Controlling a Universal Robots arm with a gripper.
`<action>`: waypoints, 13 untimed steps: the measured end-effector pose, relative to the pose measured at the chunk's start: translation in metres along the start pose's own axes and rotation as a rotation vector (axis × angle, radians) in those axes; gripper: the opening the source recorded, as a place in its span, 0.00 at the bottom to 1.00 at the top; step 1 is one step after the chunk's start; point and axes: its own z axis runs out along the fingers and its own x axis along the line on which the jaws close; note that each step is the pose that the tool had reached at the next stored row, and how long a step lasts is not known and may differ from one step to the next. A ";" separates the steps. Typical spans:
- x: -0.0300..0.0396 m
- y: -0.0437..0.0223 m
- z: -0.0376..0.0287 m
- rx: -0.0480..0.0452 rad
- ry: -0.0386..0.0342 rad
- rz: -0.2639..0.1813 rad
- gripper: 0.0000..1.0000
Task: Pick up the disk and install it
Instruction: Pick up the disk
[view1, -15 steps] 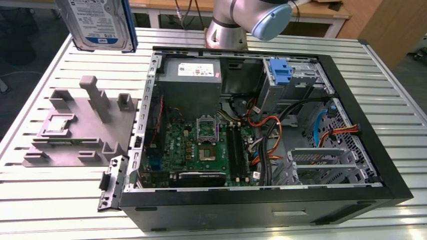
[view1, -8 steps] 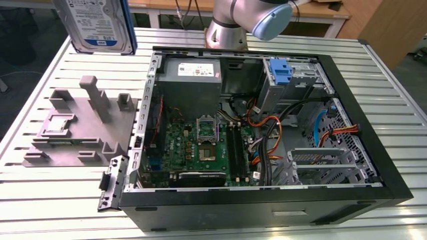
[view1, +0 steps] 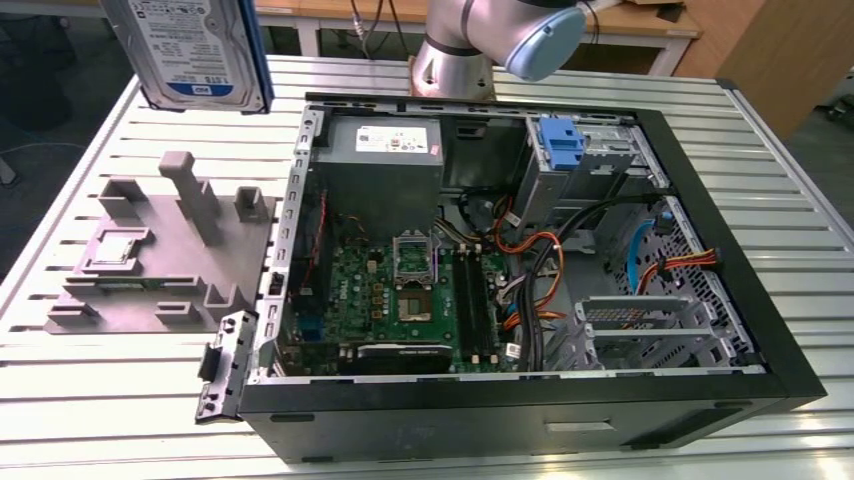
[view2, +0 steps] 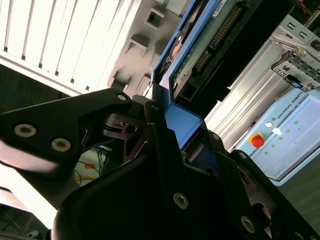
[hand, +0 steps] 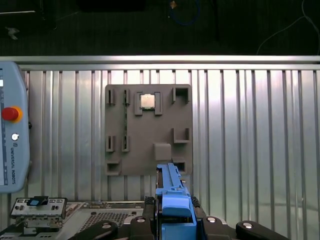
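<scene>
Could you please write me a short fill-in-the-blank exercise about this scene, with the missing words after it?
1. The disk sits in a ____ plastic carrier.
2. The claw is ____ on the disk's carrier.
3. In the exterior view, the grey holder block lies to the ____ of the open computer case.
Missing words: blue, shut, left.

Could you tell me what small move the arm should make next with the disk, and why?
Probably carry it toward the exterior view's right: the hand holds the disk high above the grey holder block, outside the open case, and the blue bracket sits inside it that way.
</scene>
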 end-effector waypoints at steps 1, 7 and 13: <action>0.0000 -0.0007 0.0000 0.0000 0.0000 0.000 0.37; -0.0001 -0.0076 -0.0002 0.0000 0.0000 0.000 0.37; -0.0003 -0.0124 -0.0003 0.0001 0.0000 0.000 0.37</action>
